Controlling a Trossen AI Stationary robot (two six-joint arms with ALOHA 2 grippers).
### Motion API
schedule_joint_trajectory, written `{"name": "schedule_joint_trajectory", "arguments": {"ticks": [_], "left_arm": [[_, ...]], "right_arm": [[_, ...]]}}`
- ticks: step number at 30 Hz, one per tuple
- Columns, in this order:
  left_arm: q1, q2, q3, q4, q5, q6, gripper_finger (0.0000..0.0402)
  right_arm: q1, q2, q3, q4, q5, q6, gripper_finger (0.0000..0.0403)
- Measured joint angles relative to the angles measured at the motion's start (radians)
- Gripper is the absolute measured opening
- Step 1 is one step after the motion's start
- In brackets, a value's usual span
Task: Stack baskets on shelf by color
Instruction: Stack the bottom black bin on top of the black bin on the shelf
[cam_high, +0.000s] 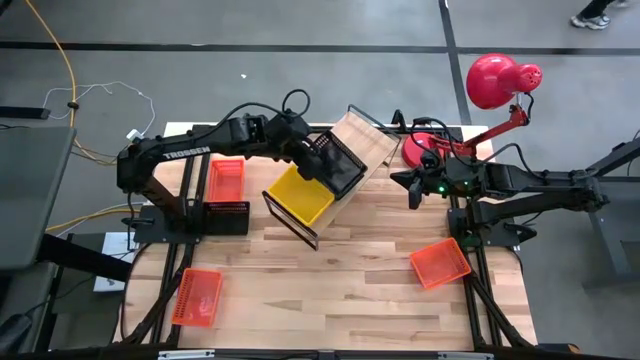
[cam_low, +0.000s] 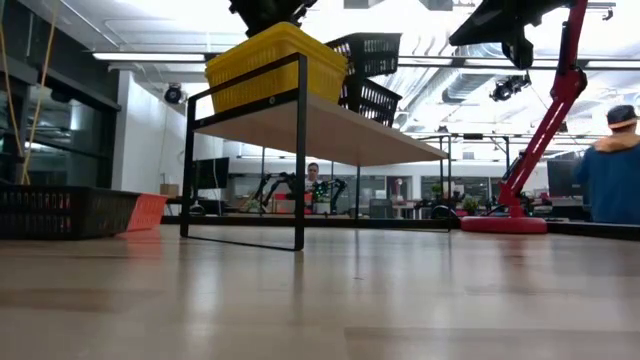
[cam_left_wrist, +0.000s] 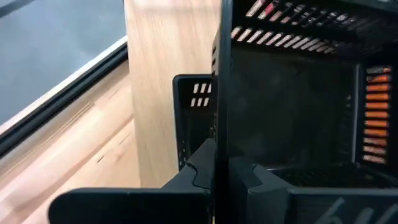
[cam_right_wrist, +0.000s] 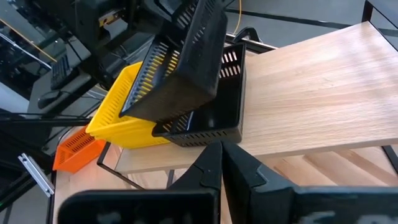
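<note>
The shelf (cam_high: 377, 140) stands slantwise at the table's middle, a light-wood board on a black frame (cam_low: 299, 150). A yellow basket (cam_high: 298, 196) sits on its near-left end. Beside it, a black basket (cam_right_wrist: 214, 121) rests on the board. My left gripper (cam_high: 308, 158) is shut on a second black basket (cam_right_wrist: 186, 56), which is tilted over the first one. My right gripper (cam_high: 412, 187) is shut and empty, off the shelf's right side, above the table. My left gripper pinches the tilted black basket's side wall at its rim (cam_left_wrist: 219, 118), one finger inside the basket and one outside. It comes from the table's left side. The basket hangs steeply tilted, its low end down at the other black basket (cam_right_wrist: 168, 118); whether they touch I cannot tell.
Three orange baskets lie on the table: far left (cam_high: 225, 178), near left (cam_high: 197, 297) and near right (cam_high: 440, 263). Another black basket (cam_high: 227, 216) sits at the left. A red lamp (cam_high: 495, 80) stands at the far right. A person (cam_low: 610, 180) is behind the table.
</note>
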Motion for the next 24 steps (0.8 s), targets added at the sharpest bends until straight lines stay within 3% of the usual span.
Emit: {"name": "schedule_joint_trajectory", "arguments": {"ticks": [14,24], "left_arm": [[-0.001,0.0,-0.006,-0.013,0.034,0.009,0.0006],[-0.003,0.0,-0.006,-0.011,0.055,0.007,0.0075]], "right_arm": [[0.0,0.0,0.0,-0.012,0.01,0.0,0.0],[0.0,0.0,0.0,-0.012,0.011,0.0,0.0]]}}
